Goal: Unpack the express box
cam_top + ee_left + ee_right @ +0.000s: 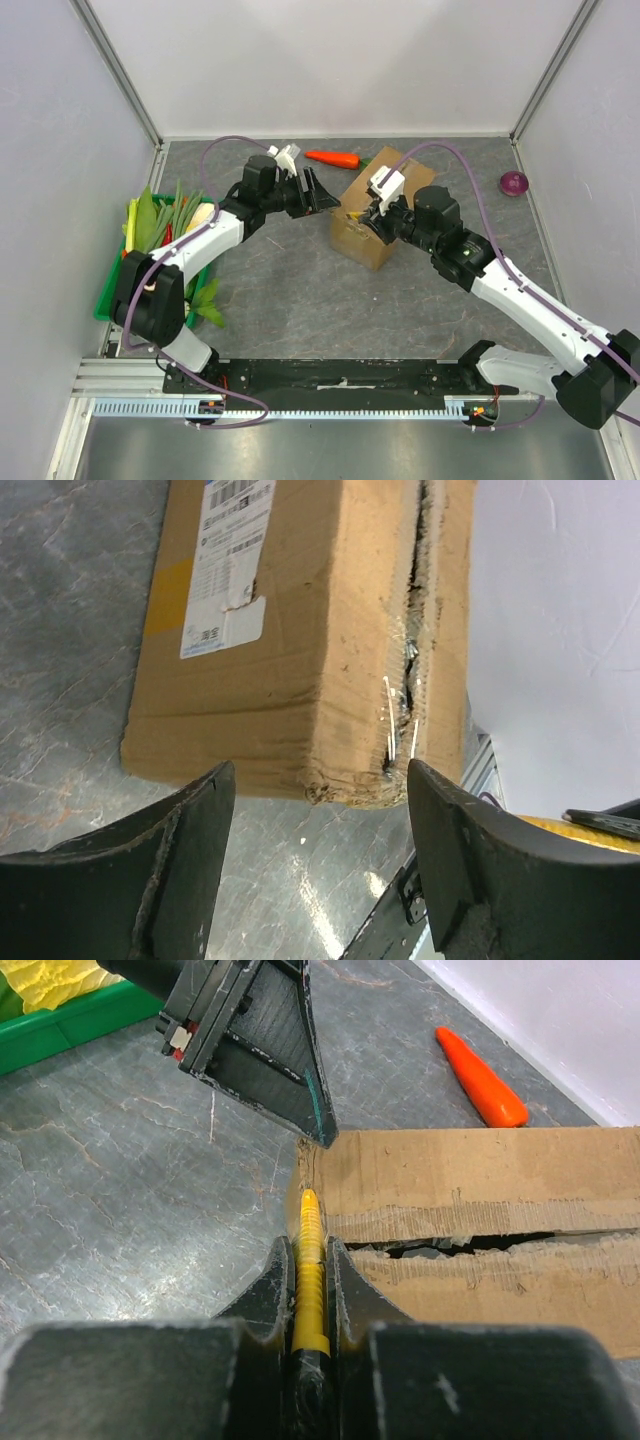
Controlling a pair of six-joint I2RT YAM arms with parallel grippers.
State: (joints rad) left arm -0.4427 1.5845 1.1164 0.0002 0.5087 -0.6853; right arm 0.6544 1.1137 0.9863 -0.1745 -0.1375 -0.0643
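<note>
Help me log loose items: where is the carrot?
Top view: the carrot lies near the back wall, just left of the box, beyond the left claw.

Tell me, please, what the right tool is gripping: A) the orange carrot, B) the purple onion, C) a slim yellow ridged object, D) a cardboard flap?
C: the right wrist view shows the right tool shut on a slim yellow ridged object, its tip at the edge of the express box.

Grey table (290, 290): express box (362, 242) ctr, carrot (333, 158) behind it, onion (513, 183) far R, green veg tray (104, 300) L edge.
</note>
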